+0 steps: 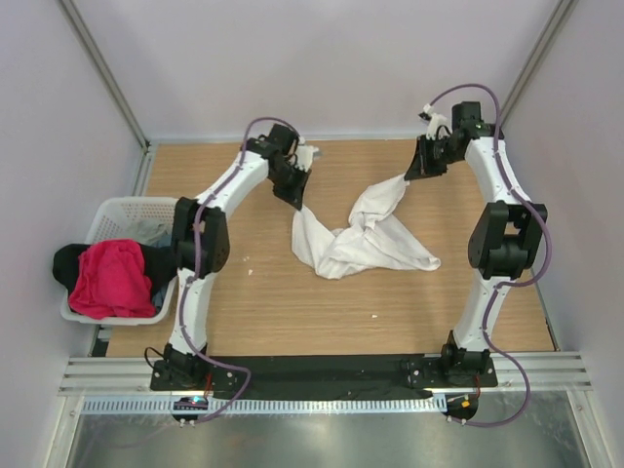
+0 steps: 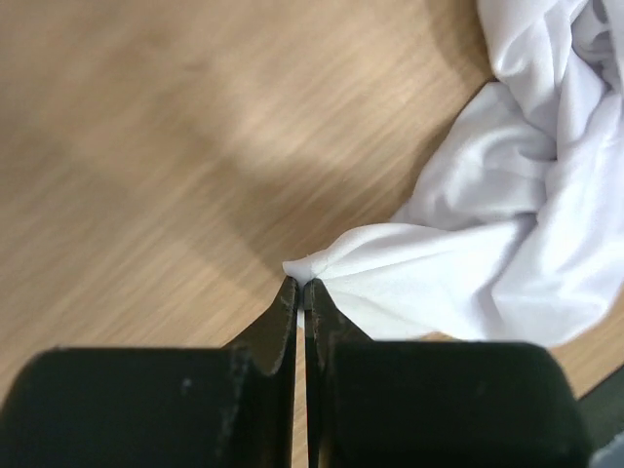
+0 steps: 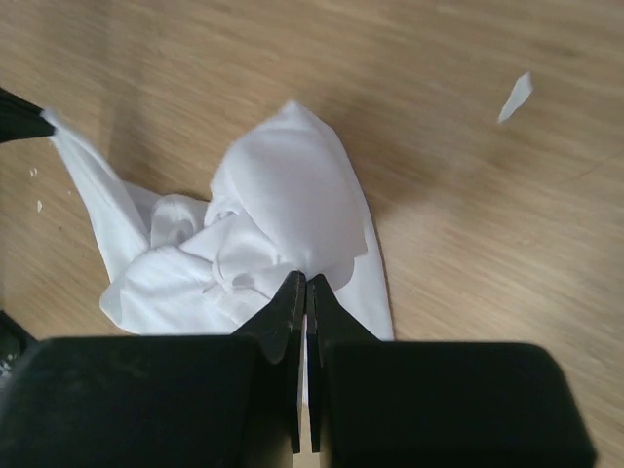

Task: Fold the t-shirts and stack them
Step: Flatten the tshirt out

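A white t-shirt lies crumpled on the wooden table, its two upper corners pulled up and apart. My left gripper is shut on the shirt's left corner; in the left wrist view that gripper pinches a point of white t-shirt. My right gripper is shut on the right corner; in the right wrist view the gripper nips the bunched t-shirt. A pink-red t-shirt and a black t-shirt sit in the basket.
A white plastic lattice basket stands at the table's left edge. A scrap of white paper lies on the wood. Grey walls close the back and sides. A metal rail runs along the near edge.
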Controlling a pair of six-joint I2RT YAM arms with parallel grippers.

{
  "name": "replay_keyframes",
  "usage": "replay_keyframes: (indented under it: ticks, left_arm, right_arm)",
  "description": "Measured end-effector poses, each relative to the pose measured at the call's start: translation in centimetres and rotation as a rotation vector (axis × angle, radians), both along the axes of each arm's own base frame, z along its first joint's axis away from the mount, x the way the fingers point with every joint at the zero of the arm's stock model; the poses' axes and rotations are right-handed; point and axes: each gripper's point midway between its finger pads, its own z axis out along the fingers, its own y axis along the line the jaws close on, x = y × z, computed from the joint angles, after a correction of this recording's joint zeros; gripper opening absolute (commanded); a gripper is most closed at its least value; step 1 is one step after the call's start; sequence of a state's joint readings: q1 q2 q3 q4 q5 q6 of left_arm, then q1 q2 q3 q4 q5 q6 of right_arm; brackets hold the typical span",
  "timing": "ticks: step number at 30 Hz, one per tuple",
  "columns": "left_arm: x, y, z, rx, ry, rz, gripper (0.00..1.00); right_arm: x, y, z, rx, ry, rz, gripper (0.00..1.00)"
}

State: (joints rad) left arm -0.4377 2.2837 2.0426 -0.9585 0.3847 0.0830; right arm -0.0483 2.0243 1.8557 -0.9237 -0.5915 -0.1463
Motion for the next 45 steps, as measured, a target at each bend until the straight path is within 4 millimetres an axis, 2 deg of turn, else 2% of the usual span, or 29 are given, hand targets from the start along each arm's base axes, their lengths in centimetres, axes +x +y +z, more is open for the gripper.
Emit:
replay_keyframes:
  ticks: [2,5,7,9,12,15,17,21,22,25,27,29,30,32,34,36,39,43,45]
  left_arm:
    - [1.7,1.7,3.8,-0.004,-0.109,0.030,0.00]
    - [3.4,3.9,10.2,-0.025,-0.280,0.077,0.00]
    - [3.6,4.7,14.2,-0.043,-0.380,0.094,0.00]
    - [3.3,4.9,17.0,-0.059,-0.448,0.093,0.00]
    - [2.5,4.8,20.0,-0.082,-0.518,0.081,0.00]
    - [1.6,4.8,20.7,-0.086,-0.538,0.066,0.04]
    - [0.7,5.1,20.4,-0.077,-0.525,0.060,0.21]
    - [-2.2,6.1,18.8,-0.063,-0.436,0.074,0.44]
    - [-3.3,6.4,18.3,-0.059,-0.407,0.078,0.58]
    - [-6.1,7.5,17.6,-0.043,-0.356,0.099,0.66]
    - [-6.6,8.2,17.7,-0.020,-0.358,0.109,0.67]
    - [-5.8,8.6,17.9,0.010,-0.387,0.116,0.66]
    - [-5.1,8.7,17.6,0.030,-0.392,0.118,0.62]
    - [-2.8,8.5,17.1,0.056,-0.402,0.111,0.59]
    - [0.0,7.9,15.5,0.073,-0.388,0.102,0.55]
    - [3.2,7.2,13.1,0.079,-0.366,0.101,0.53]
    - [7.2,6.8,8.6,0.081,-0.308,0.103,0.56]
    - [9.9,7.6,2.8,0.076,-0.225,0.118,0.61]
    - [10.4,8.1,1.1,0.067,-0.197,0.126,0.63]
  right_arm:
    - [1.4,-0.3,2.6,-0.014,-0.086,-0.007,0.02]
    - [2.4,-0.6,6.9,-0.035,-0.208,-0.021,0.01]
    - [2.5,-0.9,9.3,-0.049,-0.271,-0.030,0.01]
    - [2.3,-1.2,11.9,-0.064,-0.333,-0.045,0.01]
    - [2.0,-1.7,15.3,-0.079,-0.413,-0.073,0.01]
    - [1.3,-2.0,17.3,-0.088,-0.459,-0.088,0.01]
    - [0.5,-2.0,18.2,-0.087,-0.477,-0.094,0.01]
    - [-2.1,-1.6,17.7,-0.067,-0.447,-0.094,0.01]
    - [-2.9,-1.5,17.1,-0.061,-0.427,-0.091,0.01]
    - [-5.5,-1.1,15.1,-0.047,-0.360,-0.082,0.01]
    - [-6.6,-0.9,14.0,-0.042,-0.329,-0.078,0.01]
    - [-7.1,-0.7,12.8,-0.033,-0.294,-0.074,0.01]
    - [-7.2,-0.7,12.2,-0.027,-0.280,-0.074,0.01]
    - [-7.1,-0.5,11.1,-0.016,-0.248,-0.079,0.01]
    - [-6.6,-0.5,10.3,-0.008,-0.227,-0.085,0.01]
    - [-5.9,-0.5,9.5,-0.007,-0.216,-0.089,0.01]
    - [-4.9,-0.7,8.3,-0.011,-0.188,-0.093,0.01]
    - [-3.1,-1.0,7.2,-0.024,-0.173,-0.102,0.02]
    - [-2.5,-1.3,6.9,-0.034,-0.169,-0.108,0.01]
